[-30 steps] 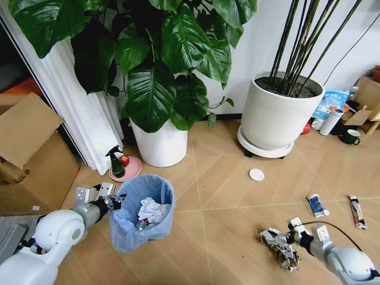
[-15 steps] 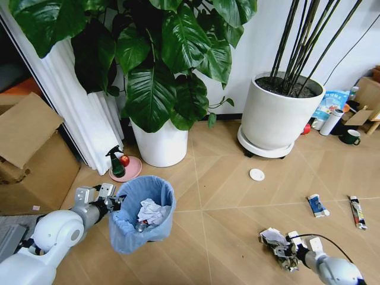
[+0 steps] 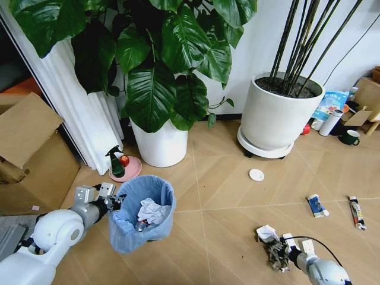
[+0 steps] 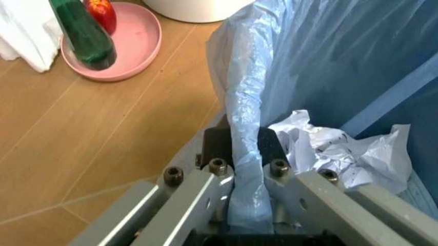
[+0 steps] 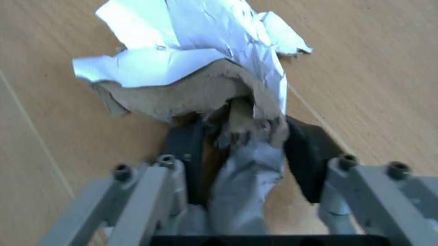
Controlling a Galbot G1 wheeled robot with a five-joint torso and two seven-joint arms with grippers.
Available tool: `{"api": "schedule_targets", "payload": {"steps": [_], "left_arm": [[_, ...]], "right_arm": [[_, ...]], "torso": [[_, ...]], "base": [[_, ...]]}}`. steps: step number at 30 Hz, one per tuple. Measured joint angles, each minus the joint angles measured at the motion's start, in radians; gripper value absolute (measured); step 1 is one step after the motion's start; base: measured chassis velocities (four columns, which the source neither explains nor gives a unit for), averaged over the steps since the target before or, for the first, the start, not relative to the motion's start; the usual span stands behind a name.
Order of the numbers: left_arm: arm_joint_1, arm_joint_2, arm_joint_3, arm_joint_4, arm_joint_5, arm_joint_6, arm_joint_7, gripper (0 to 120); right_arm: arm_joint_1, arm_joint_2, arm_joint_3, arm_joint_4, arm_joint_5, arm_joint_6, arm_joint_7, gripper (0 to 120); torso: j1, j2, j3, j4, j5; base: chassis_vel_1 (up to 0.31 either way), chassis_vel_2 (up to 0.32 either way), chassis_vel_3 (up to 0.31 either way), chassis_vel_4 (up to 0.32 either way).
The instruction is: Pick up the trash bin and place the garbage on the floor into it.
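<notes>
The trash bin (image 3: pixel 142 215), lined with a light-blue bag, holds crumpled white paper (image 4: pixel 342 154). My left gripper (image 3: pixel 113 202) is shut on the left rim of the bin (image 4: pixel 245 133), with bag plastic pinched between its fingers. At the lower right, my right gripper (image 3: pixel 276 252) is low over the floor (image 3: pixel 225 196), closing on a crumpled white paper wad (image 3: pixel 266 233). The wad (image 5: pixel 198 61) bulges out past the fingertips (image 5: pixel 308 154). More garbage lies on the planks: a white round lid (image 3: pixel 256 174), a blue-white wrapper (image 3: pixel 317 205) and a thin tube (image 3: pixel 356 212).
Two large white plant pots (image 3: pixel 159 145) (image 3: pixel 274 119) stand by the back wall. A pink dish with a green spray bottle (image 3: pixel 116 164) sits left of the bin. Cardboard boxes (image 3: pixel 29 154) are at the left; cups and clutter (image 3: pixel 350 136) at the far right.
The right arm has lowered to the floor, with the gripper and paper wad shifting slightly left. The left arm and bin have not moved.
</notes>
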Motion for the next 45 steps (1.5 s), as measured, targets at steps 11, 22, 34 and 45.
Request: {"api": "schedule_targets", "payload": {"steps": [11, 22, 34, 45], "left_arm": [[0.007, 0.002, 0.0, -0.012, 0.0, 0.0, -0.004, 0], [0.014, 0.012, 0.001, -0.026, 0.001, 0.0, -0.006, 0], [0.013, 0.01, 0.02, -0.032, 0.008, 0.0, -0.01, 0], [-0.005, -0.001, 0.045, -0.038, 0.014, 0.0, -0.014, 0]], "right_arm": [[0.007, 0.025, 0.014, -0.001, -0.012, 0.024, 0.009, 0], [0.003, -0.015, 0.091, 0.175, 0.022, 0.053, 0.009, 0], [0.015, -0.151, 0.042, 0.586, 0.213, -0.028, 0.065, 0], [0.296, -0.26, -0.203, 0.804, 0.505, -0.152, 0.2, 0]], "torso": [[0.0, 0.0, 0.0, 0.0001, 0.0016], [0.0, 0.0, 0.0, 0.0002, 0.0012], [0.0, 0.0, 0.0, 0.0001, 0.0007], [0.0, 0.0, 0.0, 0.0001, 0.0005]], "base": [[0.0, 0.0, 0.0, 0.0], [0.0, 0.0, 0.0, 0.0], [0.0, 0.0, 0.0, 0.0], [0.0, 0.0, 0.0, 0.0]]}}
